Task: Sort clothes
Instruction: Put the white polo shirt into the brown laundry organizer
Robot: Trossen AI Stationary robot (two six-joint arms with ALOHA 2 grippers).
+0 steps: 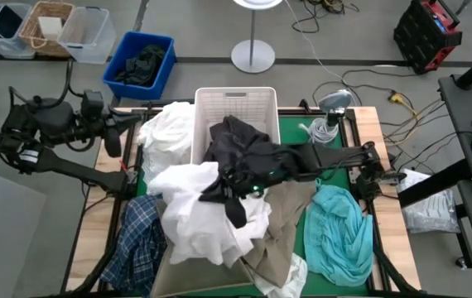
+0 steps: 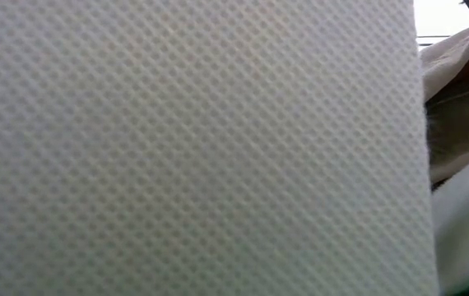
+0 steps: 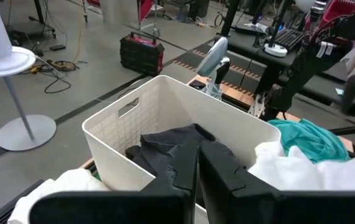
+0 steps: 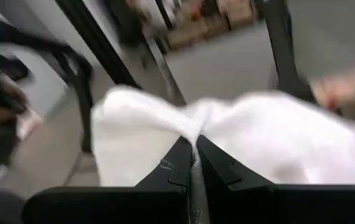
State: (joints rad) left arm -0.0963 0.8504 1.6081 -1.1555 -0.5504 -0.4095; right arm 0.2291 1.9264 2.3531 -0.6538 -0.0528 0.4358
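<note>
- We see the right gripper [image 1: 238, 184] stretched across the table over the heap of clothes, its fingers [image 4: 180, 165] pressed together; in the right wrist view a white garment [image 4: 240, 134] bunches just past the fingertips, and we cannot tell whether a fold is pinched between them.
- The white garment [image 1: 211, 211] lies directly under and ahead of those fingers, its bulk running from the gripper toward the table's near edge; the dark grey garment [image 1: 240, 153] lies in the white basket [image 1: 236, 99].
- The left gripper [image 1: 132, 124] waits at the table's far left corner, fingers [image 3: 227, 180] together and empty, pointing at the basket [image 3: 127, 124]; we judge the right arm the nearer one for the white piece.
- The plaid shirt [image 1: 137, 240], the beige garment [image 1: 281, 236] and the teal garment [image 1: 339, 228] lie to either side of the right gripper, none touching its fingers.
- Only the high view shows the whole spread; the low view is blocked by white textured cloth [image 2: 193, 148] pressed close to the lens, with a beige fold [image 2: 461, 99] at its edge.
- The left wrist view also shows the grey garment [image 3: 177, 152] already resting inside the basket.
</note>
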